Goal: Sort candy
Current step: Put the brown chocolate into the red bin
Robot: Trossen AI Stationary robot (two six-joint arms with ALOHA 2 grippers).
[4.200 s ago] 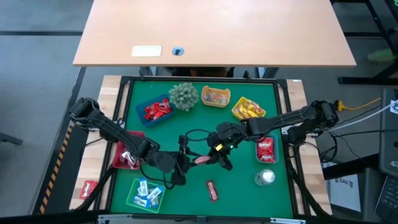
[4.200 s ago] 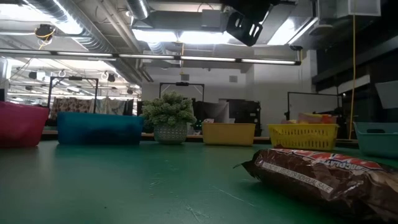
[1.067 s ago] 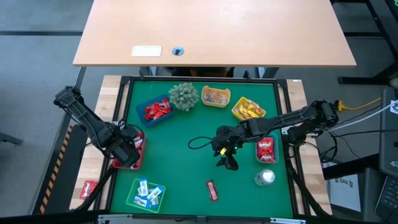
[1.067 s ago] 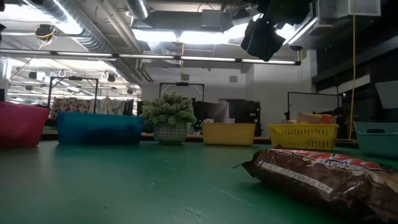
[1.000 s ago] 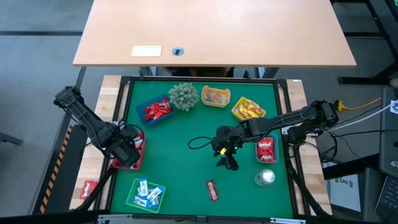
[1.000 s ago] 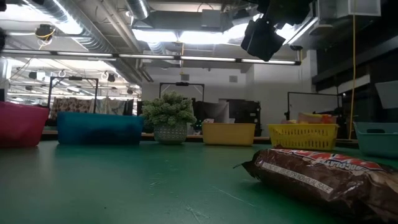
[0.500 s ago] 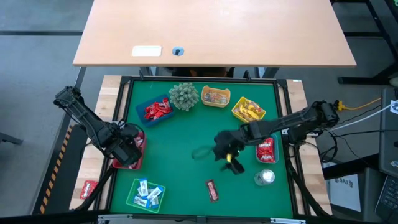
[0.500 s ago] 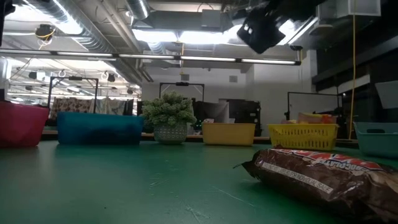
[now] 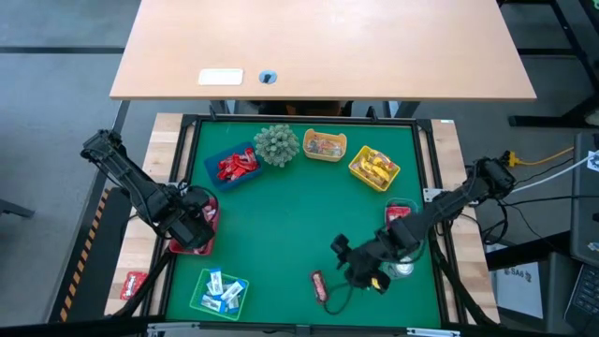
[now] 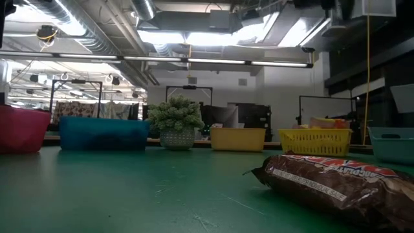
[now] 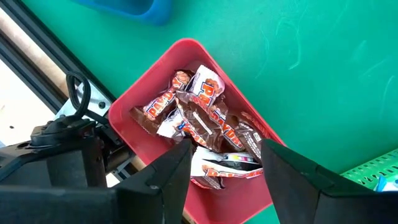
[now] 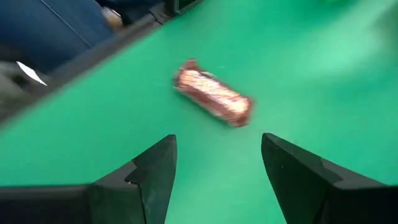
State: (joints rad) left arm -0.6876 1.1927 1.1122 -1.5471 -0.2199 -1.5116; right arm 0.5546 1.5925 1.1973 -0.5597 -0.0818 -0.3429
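One brown-wrapped candy (image 9: pixel 319 285) lies flat on the green mat near the table's front edge; it also shows close up in the low view (image 10: pixel 336 181). My right gripper (image 9: pixel 341 262) hovers open just right of it, and the candy (image 12: pixel 213 96) lies ahead of its fingers (image 12: pixel 217 143), untouched. At the table's left, my left gripper (image 9: pixel 192 227) hangs open, pointing down over the red tray (image 11: pixel 186 46). That tray holds a pile of brown-and-orange candy (image 11: pixel 199 118). Nothing is between its fingers (image 11: pixel 225 149).
At the back stand a blue tray of red candy (image 9: pixel 236 166), a spiky plant ball (image 9: pixel 276 145), a yellow tray (image 9: pixel 325 145) and a yellow basket (image 9: pixel 374 167). A green tray of blue-white candy (image 9: pixel 220 292) is front left, a teal tray (image 9: pixel 400 217) right. A red packet (image 9: pixel 133 284) lies off the mat.
My right gripper has swung from the middle of the mat toward the near edge, rolling as it went, and now stands beside the loose brown candy. The candy has not moved.
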